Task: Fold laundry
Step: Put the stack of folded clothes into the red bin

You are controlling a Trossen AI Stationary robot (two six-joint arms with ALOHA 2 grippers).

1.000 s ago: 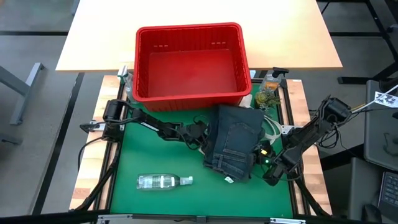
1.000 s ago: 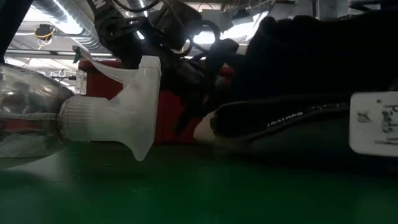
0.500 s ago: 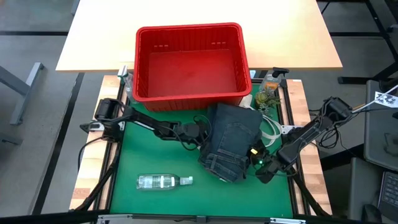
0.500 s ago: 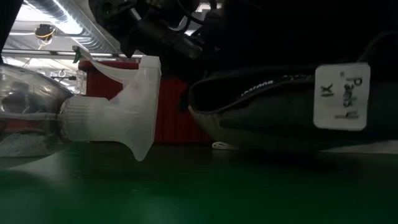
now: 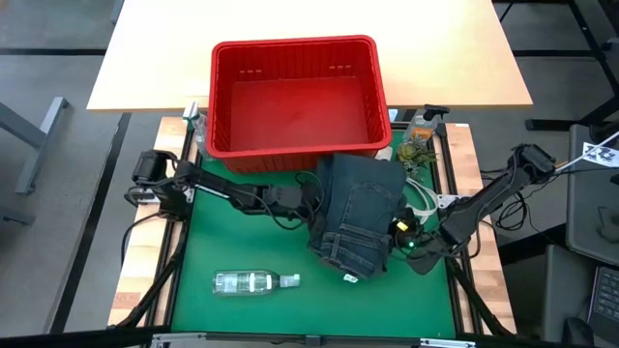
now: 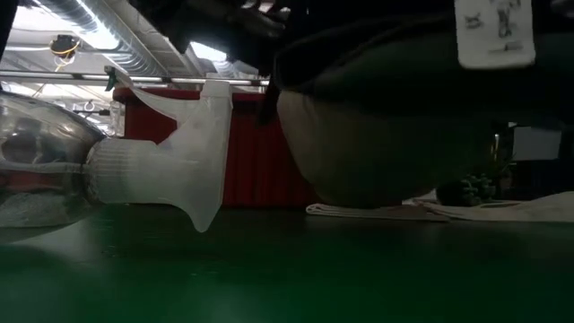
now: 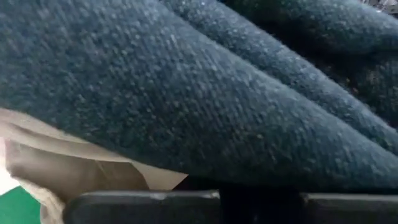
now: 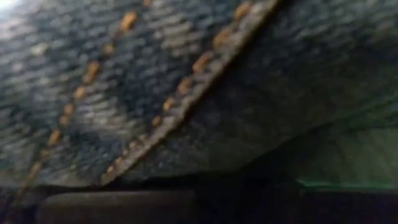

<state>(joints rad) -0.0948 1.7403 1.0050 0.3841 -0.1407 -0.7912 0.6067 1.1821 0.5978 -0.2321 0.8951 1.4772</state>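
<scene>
Folded dark blue denim jeans (image 5: 356, 217) hang between my two grippers over the green mat (image 5: 242, 242), just in front of the red basket (image 5: 295, 97). In the low view their sagging underside (image 6: 377, 135) is off the mat, and a white label (image 6: 493, 31) shows at their near edge. My left gripper (image 5: 308, 198) is shut at the jeans' left edge. My right gripper (image 5: 398, 237) is shut at their right edge, near the front. Denim fills both wrist views. My left gripper holds the jeans' left edge (image 5: 317, 198), coming from the table's left and slanting slightly down. Denim (image 7: 186, 93) covers the fingers, so the hold itself is hidden. The jeans sag below it. My right gripper holds the jeans' right edge (image 5: 391, 234) near their front end, coming from the table's right and slanting slightly down. A stitched seam (image 8: 186, 93) lies right over the fingers and hides the place of contact. The jeans hang off the mat.
A clear bottle (image 5: 253, 282) with a white trigger head (image 6: 193, 144) lies on the mat at the near left. A spray bottle and a small plant (image 5: 418, 140) stand at the far right, with white cords (image 5: 423, 198) beside them. A pale tabletop lies beyond the basket.
Both grippers have risen, and my right gripper has also gone toward the far edge and a little left. The jeans, which lay on the mat, have been lifted. Their underside now sags clear of it, and the white label has gone up with them.
</scene>
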